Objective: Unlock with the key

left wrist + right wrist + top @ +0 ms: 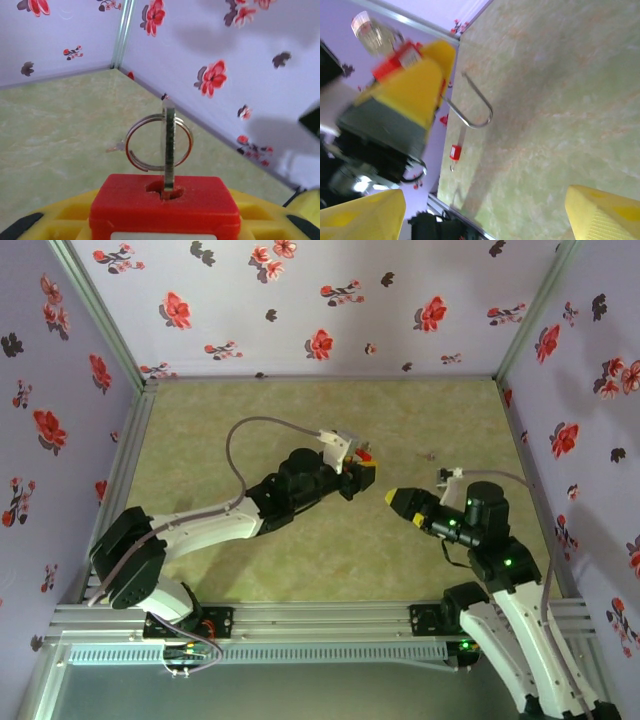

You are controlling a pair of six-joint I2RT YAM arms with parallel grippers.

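We judge the task almost done: the thin grey metal key [170,145] stands upright in the keyhole of the red square-bodied padlock [165,207], with a wire key ring [127,144] looped through it; the left gripper [360,475] is pinching that padlock body between its yellow fingers, near mid-table; the right gripper [391,497] sits just beside it, fingers spread and holding nothing. What is left, as we read it, is to put the padlock down and let go of it; the wire shackle [479,116] shows clearly, so we can tell that it has released. A second small red padlock [455,151] lies apart on the green tabletop [250,420]; the flowered walls [300,300] stand well away, leaving open room on all sides.
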